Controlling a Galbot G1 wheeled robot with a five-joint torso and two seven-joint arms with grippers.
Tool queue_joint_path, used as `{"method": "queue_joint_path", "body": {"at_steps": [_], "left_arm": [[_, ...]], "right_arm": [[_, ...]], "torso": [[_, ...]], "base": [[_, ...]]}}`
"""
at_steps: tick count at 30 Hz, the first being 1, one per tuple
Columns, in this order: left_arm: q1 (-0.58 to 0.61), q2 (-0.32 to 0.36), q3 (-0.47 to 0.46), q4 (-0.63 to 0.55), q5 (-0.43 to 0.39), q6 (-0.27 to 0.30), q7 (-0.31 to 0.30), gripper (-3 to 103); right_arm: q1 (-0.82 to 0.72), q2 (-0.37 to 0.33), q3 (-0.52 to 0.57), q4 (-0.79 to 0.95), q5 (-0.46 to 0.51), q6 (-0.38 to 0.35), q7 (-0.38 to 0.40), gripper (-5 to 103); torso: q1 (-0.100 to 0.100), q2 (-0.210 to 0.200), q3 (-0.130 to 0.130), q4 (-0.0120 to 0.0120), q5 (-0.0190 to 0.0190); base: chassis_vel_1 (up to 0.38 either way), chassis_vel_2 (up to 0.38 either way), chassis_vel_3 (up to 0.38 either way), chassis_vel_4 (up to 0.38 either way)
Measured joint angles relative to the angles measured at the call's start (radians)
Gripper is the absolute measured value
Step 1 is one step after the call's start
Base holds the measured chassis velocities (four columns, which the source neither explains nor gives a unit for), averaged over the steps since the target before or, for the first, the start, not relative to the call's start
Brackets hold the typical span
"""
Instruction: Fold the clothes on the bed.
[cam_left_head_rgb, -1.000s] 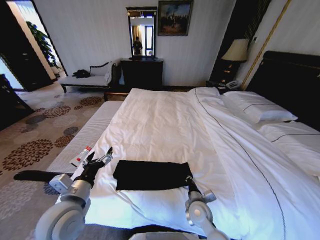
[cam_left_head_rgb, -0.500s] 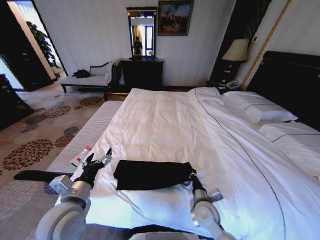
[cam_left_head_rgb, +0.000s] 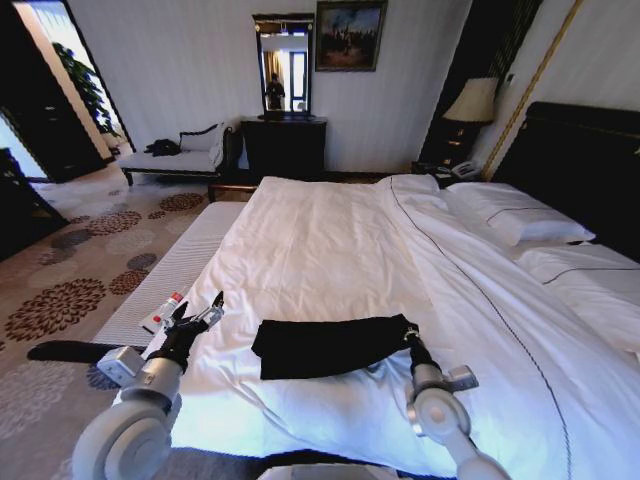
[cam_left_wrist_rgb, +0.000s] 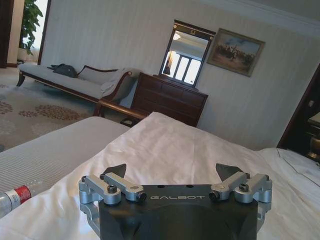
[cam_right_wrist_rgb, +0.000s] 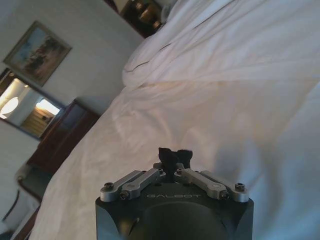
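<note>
The black T-shirt (cam_left_head_rgb: 330, 346) lay as a folded band on the white bed (cam_left_head_rgb: 330, 240), near its foot edge and just in front of the robot. Its end was pinched in the right gripper (cam_left_head_rgb: 407, 333), whose fingers were shut tight on a tuft of the black cloth; that corner stood lifted a little off the duvet while everything beyond it sagged flat. The fabric looked soft and light, so I judged it would drape and slide easily over the smooth duvet, and that a hem or corner was the place to take it, not the limp middle. The left gripper (cam_left_head_rgb: 196, 318) hung off the shirt's far end, apart from it, its fingers spread wide with nothing between them. Just beyond it a small bottle (cam_left_head_rgb: 163, 311) lay on the bench at the bed's foot.
</note>
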Motion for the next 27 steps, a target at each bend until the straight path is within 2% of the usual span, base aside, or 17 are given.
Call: {"method": "queue_joint_path", "body": {"at_steps": [6, 10, 15, 18, 27], "left_arm": [[-0.002, 0.009, -0.015, 0.000, -0.007, -0.001, 0.000, 100], [-0.011, 0.005, -0.007, 0.001, -0.007, -0.002, 0.000, 100], [-0.017, 0.006, 0.001, 0.009, -0.006, -0.003, 0.000, 100], [-0.025, 0.015, -0.002, 0.017, -0.008, -0.005, 0.000, 100], [-0.032, 0.013, 0.004, 0.023, -0.009, -0.006, 0.001, 100]], "right_arm": [[0.037, 0.002, -0.044, -0.018, -0.030, 0.011, -0.063, 2], [0.079, -0.016, -0.087, -0.038, -0.070, 0.025, -0.169, 2], [0.089, -0.016, -0.109, -0.051, -0.096, 0.037, -0.231, 2], [0.086, -0.007, -0.136, -0.079, -0.143, 0.055, -0.294, 2], [0.076, 0.001, -0.200, -0.126, -0.231, 0.102, -0.351, 2]], "torso": [[0.000, 0.000, 0.000, 0.0000, 0.0000], [0.000, 0.000, 0.000, 0.0002, -0.0001], [0.000, 0.000, 0.000, 0.0001, -0.0001], [0.000, 0.000, 0.000, 0.0001, -0.0001], [0.000, 0.000, 0.000, 0.0000, 0.0000]], "base": [[0.000, 0.000, 0.000, 0.000], [0.000, 0.000, 0.000, 0.000], [0.000, 0.000, 0.000, 0.000], [0.000, 0.000, 0.000, 0.000], [0.000, 0.000, 0.000, 0.000]]}}
